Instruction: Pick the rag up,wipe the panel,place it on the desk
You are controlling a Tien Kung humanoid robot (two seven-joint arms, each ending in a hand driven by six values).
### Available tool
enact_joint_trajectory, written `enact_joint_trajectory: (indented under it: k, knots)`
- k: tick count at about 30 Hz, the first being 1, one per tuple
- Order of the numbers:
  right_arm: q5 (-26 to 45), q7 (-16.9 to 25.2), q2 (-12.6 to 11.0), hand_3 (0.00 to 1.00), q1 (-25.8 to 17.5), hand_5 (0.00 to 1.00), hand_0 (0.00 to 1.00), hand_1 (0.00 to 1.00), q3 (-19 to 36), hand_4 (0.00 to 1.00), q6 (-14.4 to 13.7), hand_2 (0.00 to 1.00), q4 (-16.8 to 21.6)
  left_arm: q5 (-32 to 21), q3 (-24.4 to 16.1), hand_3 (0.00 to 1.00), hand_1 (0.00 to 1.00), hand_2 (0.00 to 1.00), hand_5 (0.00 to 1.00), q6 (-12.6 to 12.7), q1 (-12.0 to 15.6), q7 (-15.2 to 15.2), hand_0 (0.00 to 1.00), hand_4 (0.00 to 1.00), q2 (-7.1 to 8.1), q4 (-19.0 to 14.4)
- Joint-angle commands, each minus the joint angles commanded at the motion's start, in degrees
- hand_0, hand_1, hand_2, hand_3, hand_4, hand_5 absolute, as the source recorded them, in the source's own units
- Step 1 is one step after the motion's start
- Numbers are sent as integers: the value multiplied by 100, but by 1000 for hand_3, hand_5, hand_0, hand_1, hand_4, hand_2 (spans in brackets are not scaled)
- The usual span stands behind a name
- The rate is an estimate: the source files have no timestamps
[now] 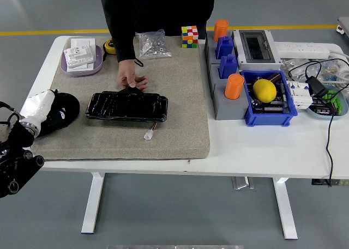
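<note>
- Step, as judged: the set-down. The rag (38,108), a black cloth, sits bunched in the left hand (57,111) at the left end of the beige mat (180,96).
- Left hand's black fingers are closed around the rag, resting low on the mat.
- Panel (126,107), glossy black, lies just right of the hand; a person's hand (130,81) steadies its far edge.
- Next move calls for opening the fingers and withdrawing clear.
- Right hand not seen.

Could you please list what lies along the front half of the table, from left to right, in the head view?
Left hand → black panel → white connector → orange cup → lemon → black cable.
</note>
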Motion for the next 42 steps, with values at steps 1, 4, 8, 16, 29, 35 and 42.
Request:
enact_joint_trajectory:
  k: [1,4,8,16,29,35,42]
  knots:
    - [1,1,-1,629,-1,653,718,554,0,998,-2,676,0,12,0,799,855,897,221,-9,5,-5,720,872,2,-17]
    - [-5,-1,-4,628,-4,650,715,553,4,998,-7,676,0,20,-23,824,858,902,423,-52,28,-16,726,951,4,-94]
    - [-6,-4,-2,628,-6,650,715,553,4,998,2,676,-8,63,-27,824,858,902,423,-59,30,-32,726,951,9,-183]
    - [-12,-6,-2,625,-14,637,715,552,5,998,7,675,-18,97,-65,829,860,897,654,-65,17,-36,718,998,38,-290]
    - [-25,-20,-3,623,-14,637,715,551,41,998,9,675,-15,235,-141,836,866,898,457,-178,-34,182,716,964,151,-193]
    - [-13,-18,-5,622,1,636,718,551,21,998,2,674,-11,213,-167,840,870,898,401,-241,-34,229,717,953,214,-221]
    - [-27,-26,-7,622,-1,636,718,551,47,998,8,674,-18,202,-253,840,870,899,400,-278,-8,222,717,952,319,-360]
